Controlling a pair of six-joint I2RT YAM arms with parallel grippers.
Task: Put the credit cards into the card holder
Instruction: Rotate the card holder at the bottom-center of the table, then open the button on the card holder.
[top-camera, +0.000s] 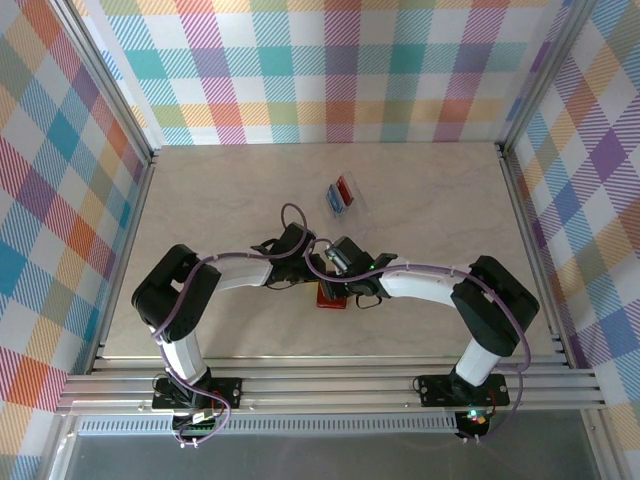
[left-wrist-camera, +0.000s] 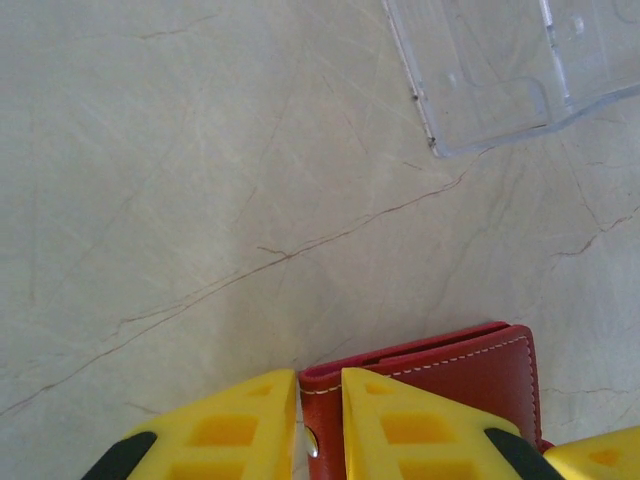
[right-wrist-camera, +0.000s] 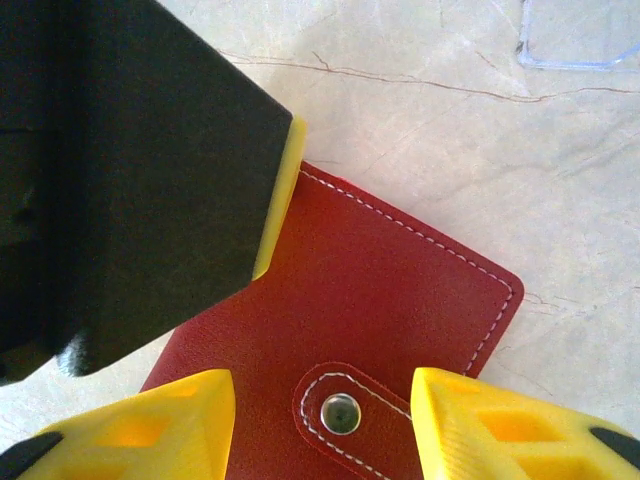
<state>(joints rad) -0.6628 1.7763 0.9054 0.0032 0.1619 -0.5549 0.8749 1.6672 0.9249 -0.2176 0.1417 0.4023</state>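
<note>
Top external: arms (top-camera: 235, 272) bent inward; left gripper (left-wrist-camera: 318, 385) part open at card holder's edge, right gripper (right-wrist-camera: 322, 385) spread over it.

We take the small red leather folding wallet (top-camera: 332, 296) (left-wrist-camera: 440, 375) (right-wrist-camera: 380, 300) as our landmark. It lies flat on the pale marble-patterned table (top-camera: 220, 200). Behind it and apart from it lies the clear plastic case (top-camera: 343, 197) (left-wrist-camera: 490, 70) (right-wrist-camera: 575, 40). In the case the red plastic card (top-camera: 347, 188) lies just to the right of the blue plastic card (top-camera: 335, 198). The left gripper (left-wrist-camera: 320, 385) (right-wrist-camera: 280, 190) stands at the wallet's left edge, which runs between its fingers. The right gripper (right-wrist-camera: 320, 400) hangs over the wallet, one finger on either side of the snap tab.
</note>
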